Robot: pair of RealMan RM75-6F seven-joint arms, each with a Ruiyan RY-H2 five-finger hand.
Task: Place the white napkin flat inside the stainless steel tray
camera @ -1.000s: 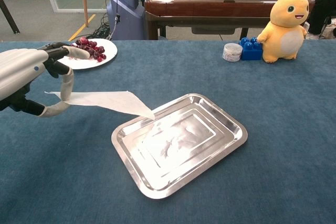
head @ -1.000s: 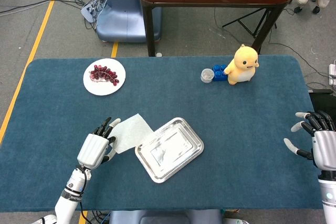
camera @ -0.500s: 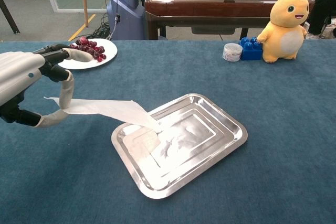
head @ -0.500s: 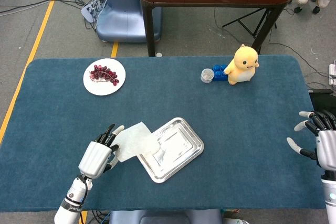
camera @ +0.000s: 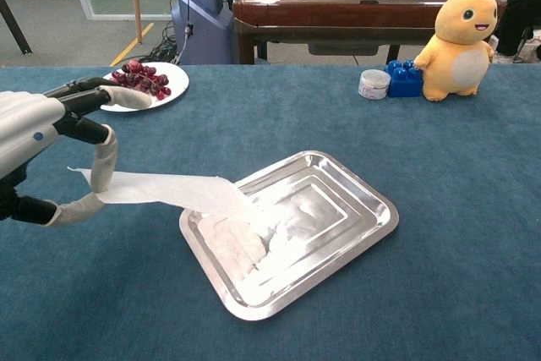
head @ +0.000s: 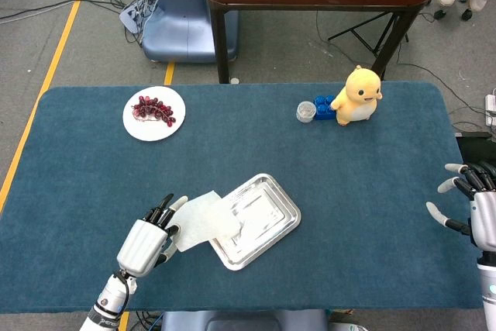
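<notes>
Left hand [head: 146, 241] sits at the near left of the blue table [head: 372, 191], pinching one edge of the white napkin [head: 204, 220] between thumb and a finger while its other fingers stay extended. In the chest view the same left hand [camera: 38, 137] holds the white napkin [camera: 169, 192] raised off the table, the sheet stretching rightward and sloping down. The napkin's far end lies over the left rim of the stainless steel tray [head: 267, 215] and rests partly on the tray floor; the held end remains outside the tray, above the cloth. The stainless steel tray [camera: 338, 226] lies flat near the table's middle, set at an angle to the table edges. Right hand [head: 473, 207] hovers at the far right edge of the table, fingers spread apart and holding nothing, well apart from the tray. Toward the back left stands a white plate [head: 153, 113] carrying grapes [head: 153, 108]. Toward the back right, a yellow plush toy [head: 358, 95] stands just beside blue blocks [head: 324, 107] and a small round container [head: 305, 111].
</notes>
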